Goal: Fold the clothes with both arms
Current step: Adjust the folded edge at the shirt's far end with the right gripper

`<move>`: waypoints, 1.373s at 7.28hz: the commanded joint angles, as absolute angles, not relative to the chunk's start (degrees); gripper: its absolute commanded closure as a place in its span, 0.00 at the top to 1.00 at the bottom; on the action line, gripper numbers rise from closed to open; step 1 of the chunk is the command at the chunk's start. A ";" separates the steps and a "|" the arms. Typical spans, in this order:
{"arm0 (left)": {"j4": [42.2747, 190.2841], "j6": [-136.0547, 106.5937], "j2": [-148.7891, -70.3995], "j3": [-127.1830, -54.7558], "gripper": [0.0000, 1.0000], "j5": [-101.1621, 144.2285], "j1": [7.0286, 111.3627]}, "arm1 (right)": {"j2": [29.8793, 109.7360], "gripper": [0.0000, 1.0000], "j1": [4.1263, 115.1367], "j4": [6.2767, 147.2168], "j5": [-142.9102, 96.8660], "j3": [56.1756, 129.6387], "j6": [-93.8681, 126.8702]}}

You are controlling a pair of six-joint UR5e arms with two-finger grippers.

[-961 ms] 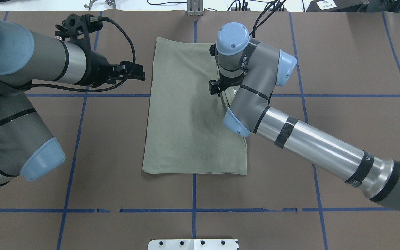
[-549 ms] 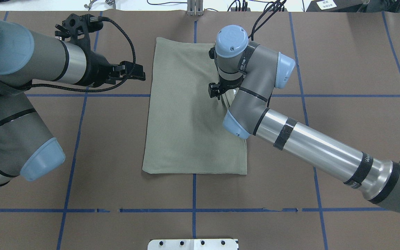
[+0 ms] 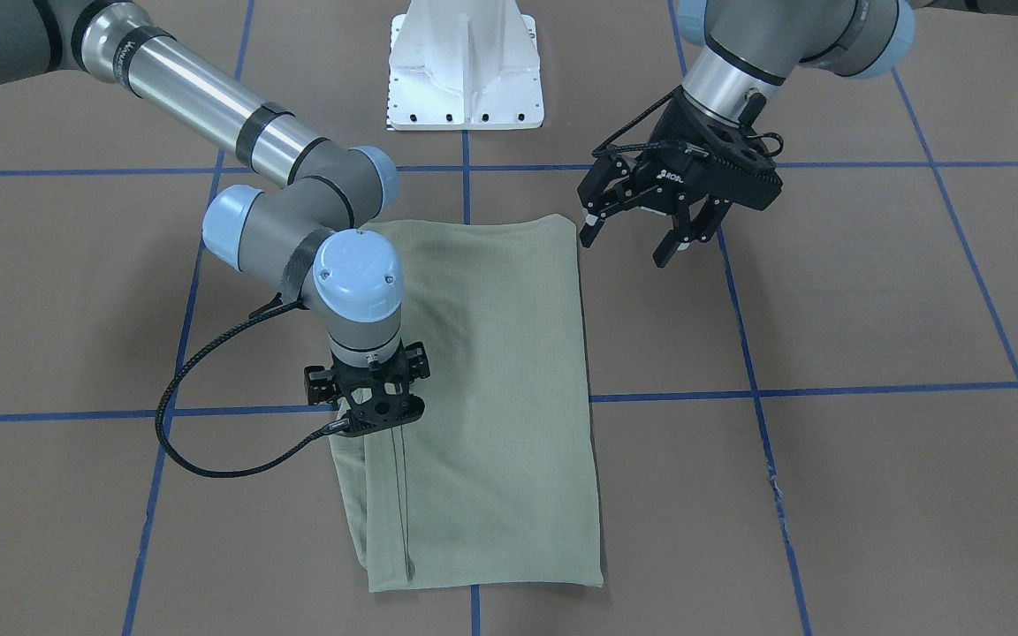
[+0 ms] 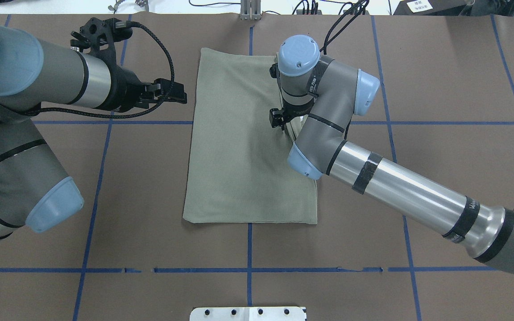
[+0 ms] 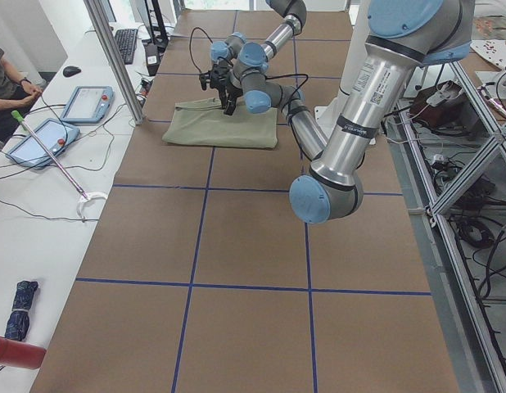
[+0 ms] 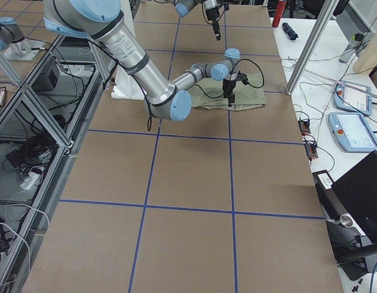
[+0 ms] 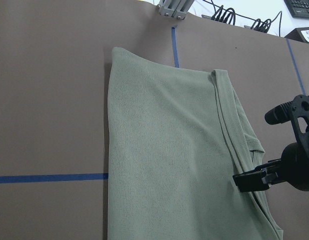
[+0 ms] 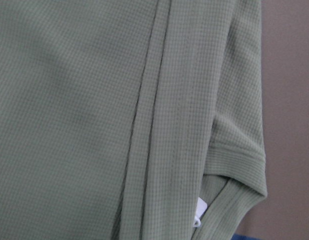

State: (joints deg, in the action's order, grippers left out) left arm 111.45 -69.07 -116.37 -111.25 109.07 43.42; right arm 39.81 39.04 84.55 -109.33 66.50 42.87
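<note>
While the shirt [image 3: 509, 371] lies as a flat rectangle (a crosswise fold probably remains), my left gripper [image 3: 626, 247] gapes empty; the right gripper [image 3: 378, 422] is open too, gripping nothing.

left hand [image 3: 626, 247] aloft, fingers spread | right hand [image 3: 376, 408] pointing down, jaws open

The shirt [image 4: 239, 147] was sage green in a fine waffle knit. The table [image 4: 453, 80] was brown, gridded with blue lines [image 4: 283, 269]. The left arm [image 4: 16, 151] and right arm [image 4: 408, 189] were grey and silver, capped pale blue.
</note>
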 commanded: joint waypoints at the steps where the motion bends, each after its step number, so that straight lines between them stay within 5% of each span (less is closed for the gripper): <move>1: 111.53 -69.08 -116.37 -111.36 1.00 109.07 43.42 | 40.08 1.00 39.11 84.55 -109.42 66.53 42.72; 10: 111.45 -69.08 -116.54 -111.45 1.00 109.07 43.42 | 42.19 1.00 41.22 84.73 -111.80 66.88 40.69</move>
